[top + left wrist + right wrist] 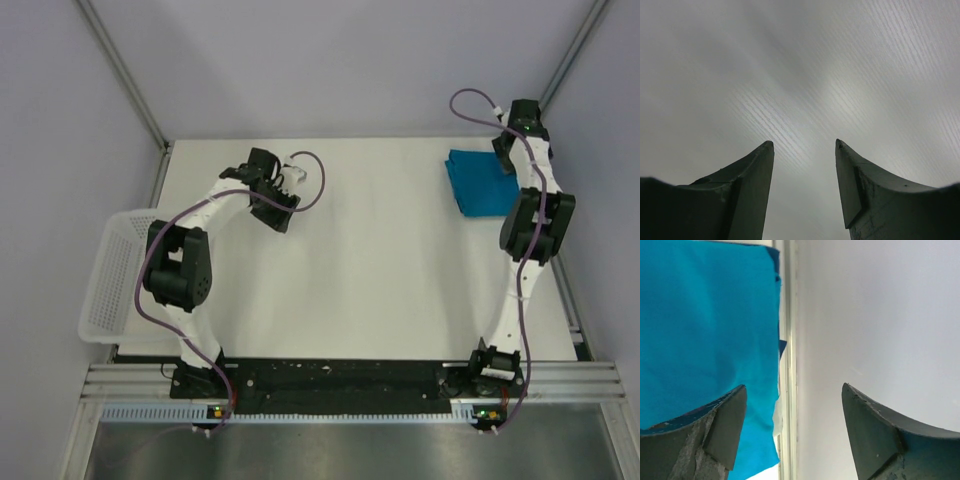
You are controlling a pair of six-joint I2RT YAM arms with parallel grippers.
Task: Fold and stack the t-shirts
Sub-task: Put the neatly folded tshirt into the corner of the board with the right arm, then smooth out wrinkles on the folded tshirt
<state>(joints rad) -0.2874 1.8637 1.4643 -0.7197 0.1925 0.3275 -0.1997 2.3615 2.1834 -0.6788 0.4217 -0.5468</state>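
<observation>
The teal-blue t-shirt [482, 183] lies folded at the far right of the white table, partly under my right arm. It fills the left of the right wrist view [705, 325]. A thin dark navy edge [782, 346] sticks out along its side, so the navy shirt seems to lie beneath it; its print is hidden. My right gripper [507, 150] [794, 387] is open and empty, above the shirt's edge by the table's back rail. My left gripper [283, 218] [805, 145] is open and empty over bare table at the left.
A white mesh basket [110, 280] hangs off the table's left edge, beside the left arm. An aluminium rail [788, 315] and the grey back wall [880, 315] stand right next to the shirts. Walls close the table's back and sides.
</observation>
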